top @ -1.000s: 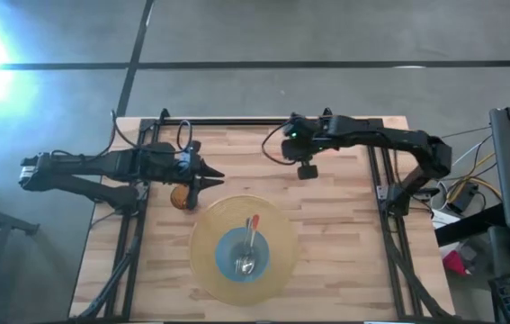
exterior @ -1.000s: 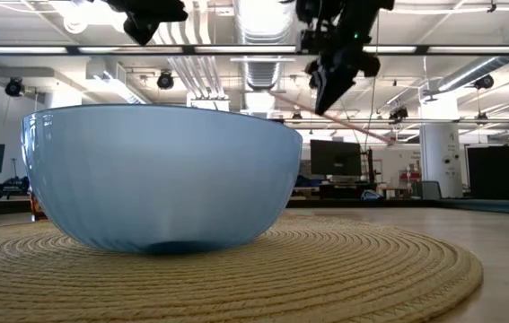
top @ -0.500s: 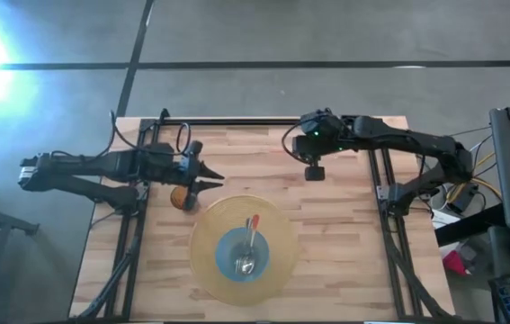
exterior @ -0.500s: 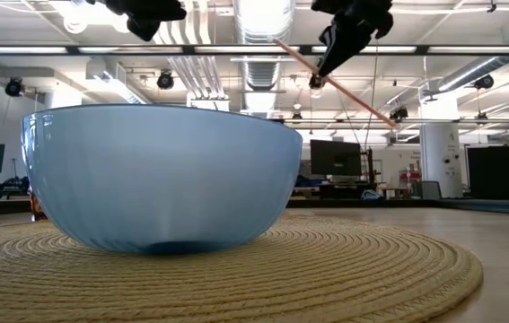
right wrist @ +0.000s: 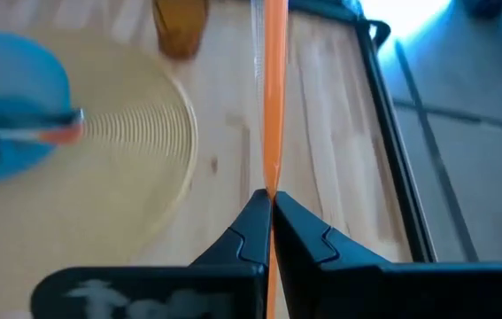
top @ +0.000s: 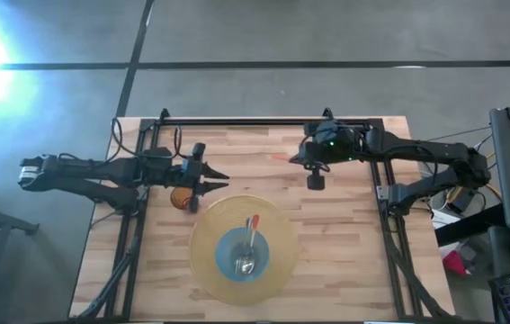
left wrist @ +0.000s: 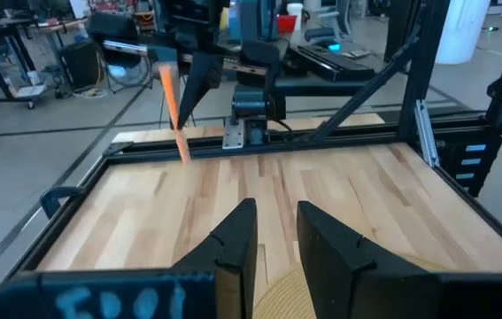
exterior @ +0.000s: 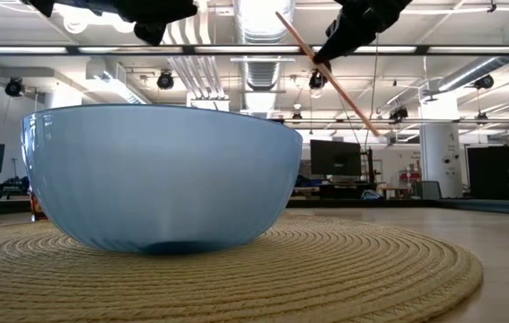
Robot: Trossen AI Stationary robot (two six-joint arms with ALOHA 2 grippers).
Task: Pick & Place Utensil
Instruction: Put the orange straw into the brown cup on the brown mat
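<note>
We see right gripper (right wrist: 268,217) pinched tight on orange stick (right wrist: 274,97): thin, straight, long, slanting in air over table's (top: 344,243) far side. Left gripper (left wrist: 273,235) slightly parted, empty, beside amber cup (top: 179,197). Spoon (top: 249,245) lies in blue bowl (top: 229,250) on woven mat (top: 208,270).

A light wooden slat table (top: 326,234) is carrying the items, with dark metal rails running along its far edge and down both sides. A round woven placemat (top: 208,261) is lying flat on the near-centre of the boards, and a blue bowl (top: 235,245) is sitting on it. An amber cup (top: 180,198) is standing directly on the wood, just beside the mat's far-left rim. The right half of the boards is showing bare wood.
</note>
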